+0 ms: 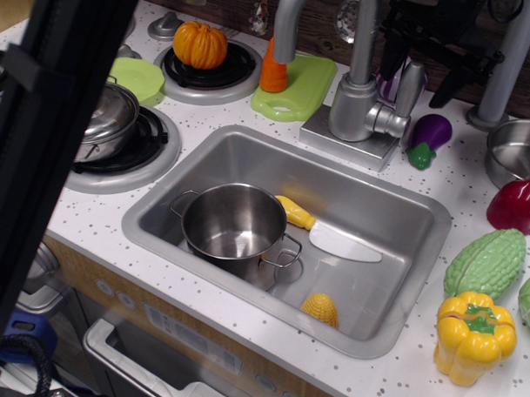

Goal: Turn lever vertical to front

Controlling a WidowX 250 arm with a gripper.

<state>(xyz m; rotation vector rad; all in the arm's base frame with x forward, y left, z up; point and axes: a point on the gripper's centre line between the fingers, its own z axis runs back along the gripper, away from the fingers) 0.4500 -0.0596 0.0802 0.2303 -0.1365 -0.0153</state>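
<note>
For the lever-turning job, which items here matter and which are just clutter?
Part of the job:
lever, standing upright on the faucet's side knob
gripper, dark, just above the lever
faucet body

Just lying about:
pot, toy knife and corn in the sink
pumpkin
eggplant
yellow pepper
</note>
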